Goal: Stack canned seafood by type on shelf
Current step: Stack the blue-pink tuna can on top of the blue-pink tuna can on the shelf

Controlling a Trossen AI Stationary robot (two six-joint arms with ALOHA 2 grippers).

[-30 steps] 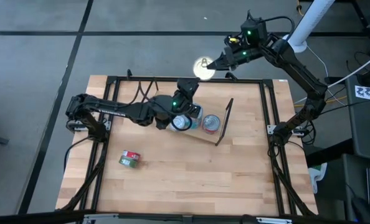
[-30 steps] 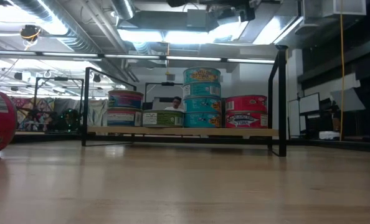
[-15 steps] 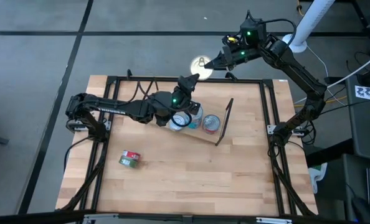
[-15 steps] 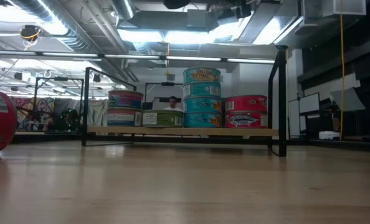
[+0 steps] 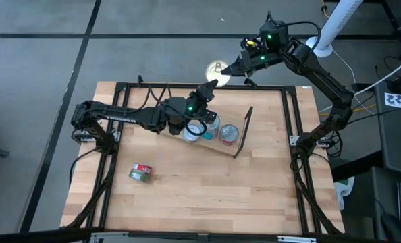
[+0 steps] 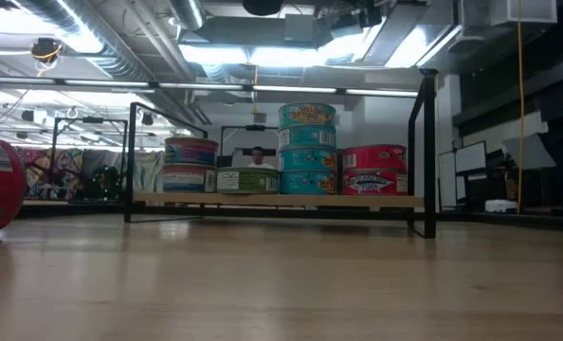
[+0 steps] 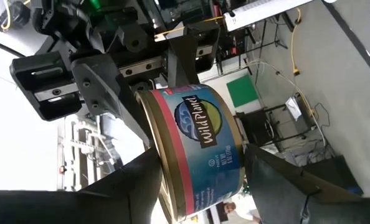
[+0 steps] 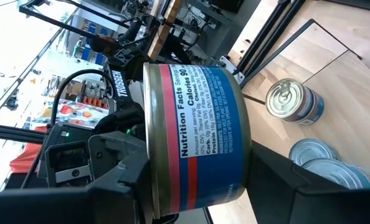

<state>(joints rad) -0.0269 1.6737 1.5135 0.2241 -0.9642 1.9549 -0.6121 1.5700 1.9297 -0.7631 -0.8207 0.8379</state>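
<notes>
A blue canned seafood tin with a red band (image 8: 197,130) hangs high over the table's far edge, its pale lid (image 5: 219,69) showing from above. My right gripper (image 5: 230,67) is shut on it. My left gripper (image 5: 211,84) reaches in level from the left. Its open fingers stand on either side of the same tin (image 7: 197,149), which sits askew between them. The shelf (image 6: 395,201) carries blue (image 6: 191,163), green (image 6: 248,180), teal (image 6: 307,147) and red (image 6: 373,169) tins resting on their flat ends in stacks. A red-green tin (image 5: 141,173) lies on the tabletop at near left. My right gripper pinches the tin between its two fingers, one at the lid end (image 8: 149,134) and one at the bottom end (image 8: 246,134). It comes from the table's far right, slanting a little down. The tin is lifted clear of everything. My left gripper: I cannot tell whether its fingers touch the tin.
The shelf's black wire posts (image 6: 426,152) rise above the stacks. A black frame (image 5: 187,86) runs around the wooden tabletop. Bare wood lies at the near and right parts (image 5: 254,196). A person (image 6: 258,156) shows in the room behind the shelf.
My left gripper has rolled at the wrist while staying beside the raised tin. The tin has stayed in my right gripper, high over the far edge.
</notes>
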